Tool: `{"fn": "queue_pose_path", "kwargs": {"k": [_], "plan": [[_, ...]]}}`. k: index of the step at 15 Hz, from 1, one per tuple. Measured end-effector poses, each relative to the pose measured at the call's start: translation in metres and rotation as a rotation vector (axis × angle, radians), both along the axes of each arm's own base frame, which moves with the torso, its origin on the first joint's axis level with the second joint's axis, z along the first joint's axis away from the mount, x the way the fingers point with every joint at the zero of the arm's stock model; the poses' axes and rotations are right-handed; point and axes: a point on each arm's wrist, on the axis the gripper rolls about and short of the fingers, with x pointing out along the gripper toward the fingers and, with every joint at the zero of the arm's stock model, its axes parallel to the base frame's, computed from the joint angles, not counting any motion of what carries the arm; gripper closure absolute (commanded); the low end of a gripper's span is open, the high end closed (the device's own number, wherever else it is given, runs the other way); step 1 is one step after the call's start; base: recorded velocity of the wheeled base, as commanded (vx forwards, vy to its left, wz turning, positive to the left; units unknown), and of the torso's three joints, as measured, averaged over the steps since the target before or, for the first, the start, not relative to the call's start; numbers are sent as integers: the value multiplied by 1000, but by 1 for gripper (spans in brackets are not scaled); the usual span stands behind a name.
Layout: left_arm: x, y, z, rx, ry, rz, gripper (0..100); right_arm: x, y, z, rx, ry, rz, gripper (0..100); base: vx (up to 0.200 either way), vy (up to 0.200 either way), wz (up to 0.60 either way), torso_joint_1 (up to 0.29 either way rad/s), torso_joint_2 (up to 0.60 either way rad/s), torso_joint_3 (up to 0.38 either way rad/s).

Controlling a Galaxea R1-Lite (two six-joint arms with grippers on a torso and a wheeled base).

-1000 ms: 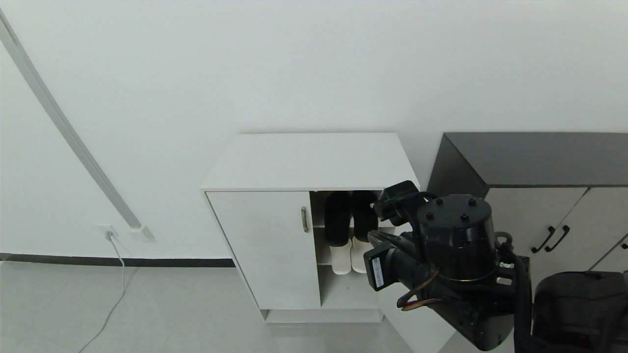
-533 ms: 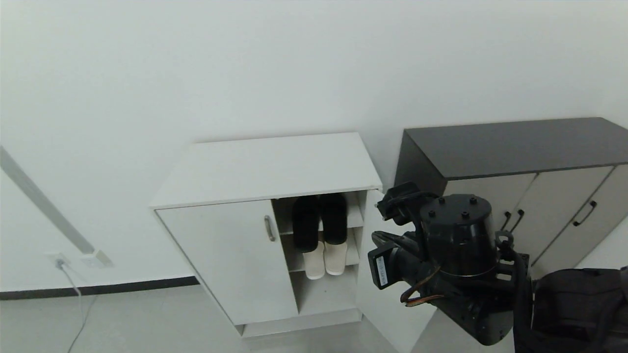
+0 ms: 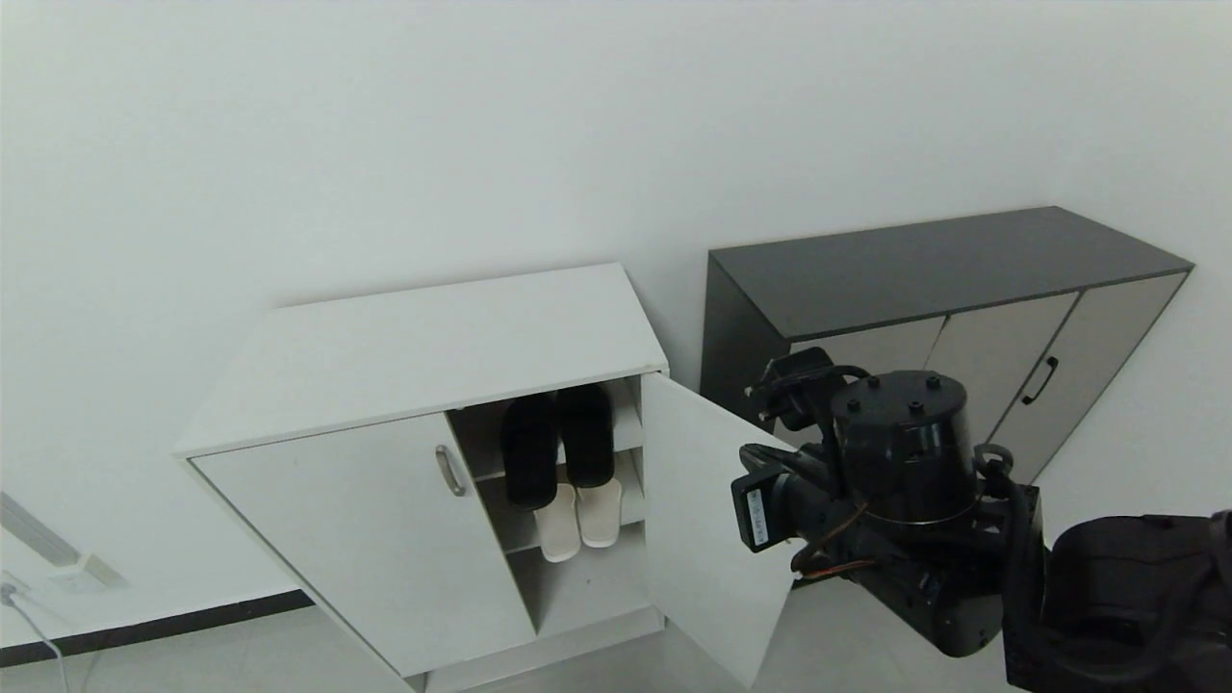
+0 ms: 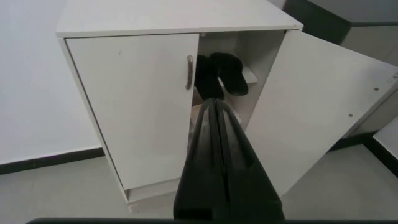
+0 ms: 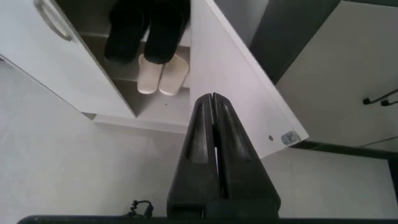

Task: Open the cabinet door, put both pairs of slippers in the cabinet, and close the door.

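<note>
I see the cabinet [image 3: 433, 337] at centre left of the head frame. A dark cabinet [image 3: 924, 260] stands beside it at upper right. The right door [image 3: 712, 520] is swung open at lower centre, and the left door [image 3: 366, 539] is closed. The black slippers [image 3: 558, 438] lie on the upper shelf, overhanging its front. The white slippers [image 3: 577, 515] lie on the shelf directly below. The left gripper [image 4: 213, 102] is clenched and empty. The right gripper [image 5: 213, 98] is likewise clenched and empty.
</note>
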Motion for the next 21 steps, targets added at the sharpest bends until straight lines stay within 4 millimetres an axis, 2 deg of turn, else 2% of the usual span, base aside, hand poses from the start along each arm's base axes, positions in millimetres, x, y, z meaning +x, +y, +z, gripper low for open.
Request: {"fn": "queue_pose_path", "kwargs": {"k": [6,11,21], "plan": [[0,0,0,0,0,1,100,7,1,-5,-1,-6,-7,100,-167,0,0,6,6,0],[0,0,0,0,0,0,100,17,-2,-3,20,-20,16,100,0,0,0,0,0,0],[0,0,0,0,0,0,100,116,-22,6,100,-100,-156,100,0,0,0,0,0,0]]}}
